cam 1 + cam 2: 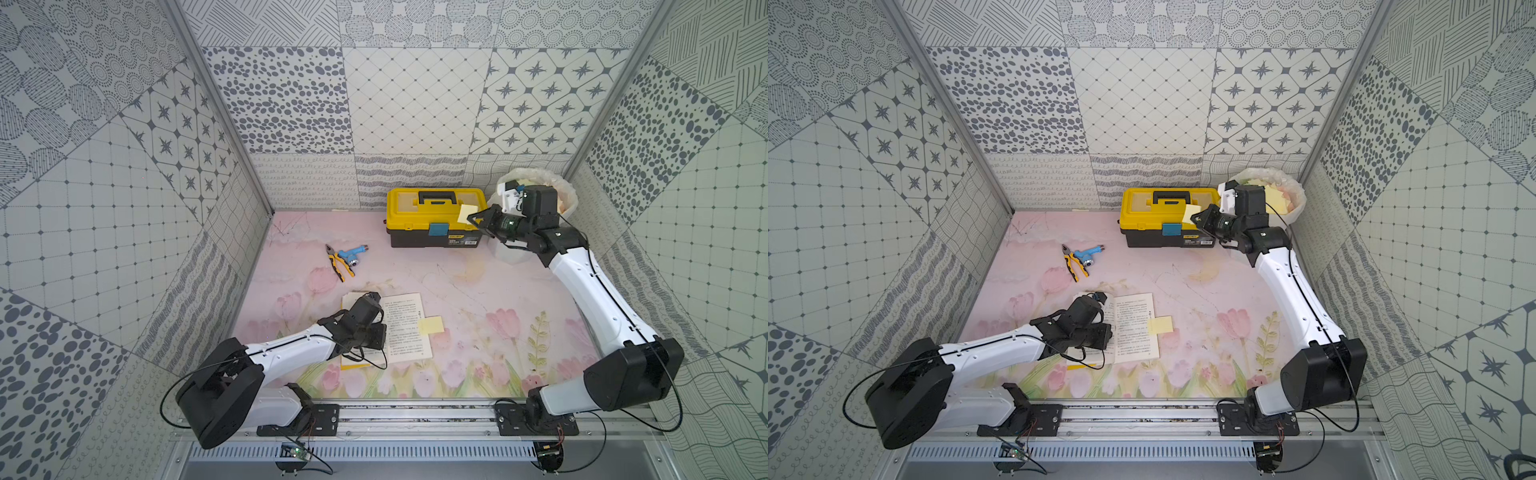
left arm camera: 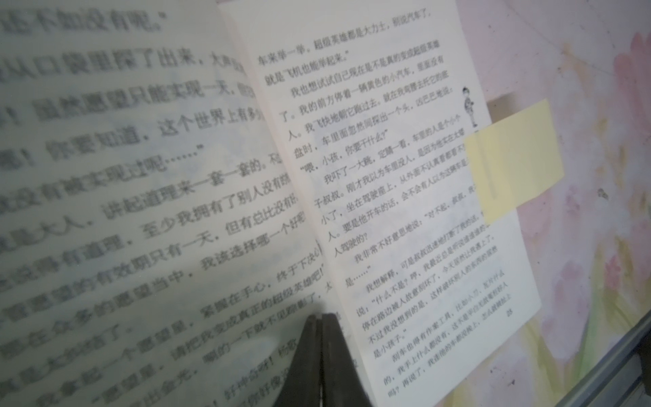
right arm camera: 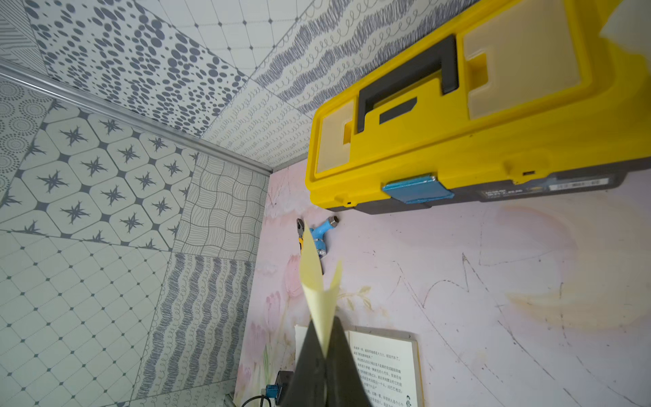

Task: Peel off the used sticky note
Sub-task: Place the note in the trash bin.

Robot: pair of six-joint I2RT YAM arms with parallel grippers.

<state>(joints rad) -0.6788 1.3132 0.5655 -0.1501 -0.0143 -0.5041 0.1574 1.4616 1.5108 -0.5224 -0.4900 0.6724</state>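
Observation:
An open book [image 1: 405,326] lies on the flowered table, and a yellow sticky note [image 1: 431,325] [image 2: 514,158] is stuck to the outer edge of its right page. My left gripper [image 2: 321,317] is shut with nothing in it, its tips down on the book near the gutter; in both top views the left wrist [image 1: 361,318] hides it. My right gripper [image 1: 471,218] [image 3: 324,324] is raised beside the toolbox and is shut on a second yellow sticky note [image 3: 317,282] [image 1: 1191,215], which curls up from between the fingers.
A yellow toolbox [image 1: 432,208] stands at the back. Behind the right wrist is a white bin with a plastic liner [image 1: 569,195] holding yellow notes [image 1: 1277,193]. Yellow-handled pliers [image 1: 341,268] and a blue nozzle [image 1: 353,252] lie left of centre. Patterned walls enclose three sides.

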